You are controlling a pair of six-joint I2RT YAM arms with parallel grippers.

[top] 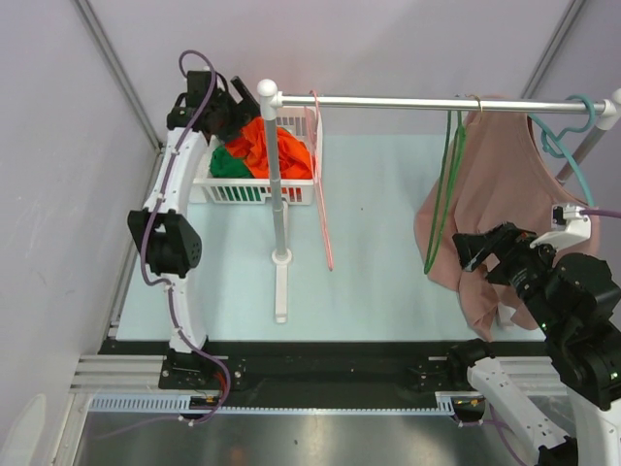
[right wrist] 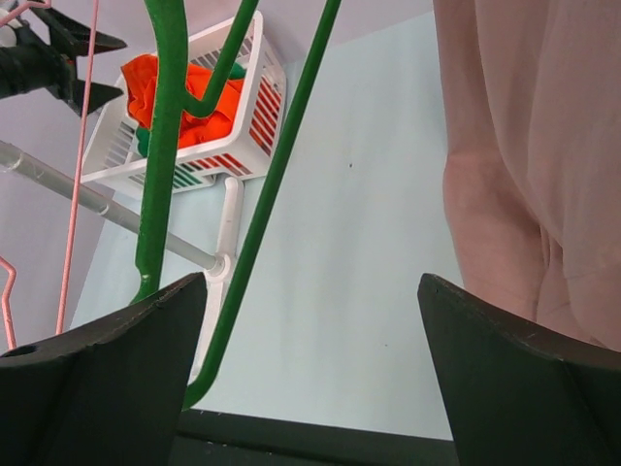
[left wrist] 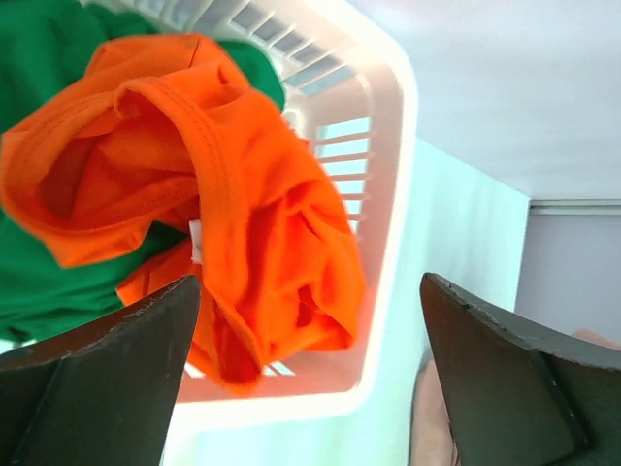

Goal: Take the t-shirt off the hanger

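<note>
So, table (top: 388,282): pale blue, grey walls around.
Basket (top: 218,189): white, far left, holding orange cloth (top: 281,146) over green cloth (top: 228,163).
T-shirt (top: 495,184): dusty pink, limp, hanging at the right end of the rail (top: 388,101), teal hanger (top: 572,155) at its shoulder.
Left gripper (left wrist: 310,291): jaws wide, above basket.
Right gripper (right wrist: 310,282): jaws wide, empty, beside T-shirt.

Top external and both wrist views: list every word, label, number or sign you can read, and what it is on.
No readable text in any view.
Small white tag on the crumpled orange t-shirt in the white plastic basket: too small to read.
Dusty-pink hanging t-shirt: no print visible.
</note>
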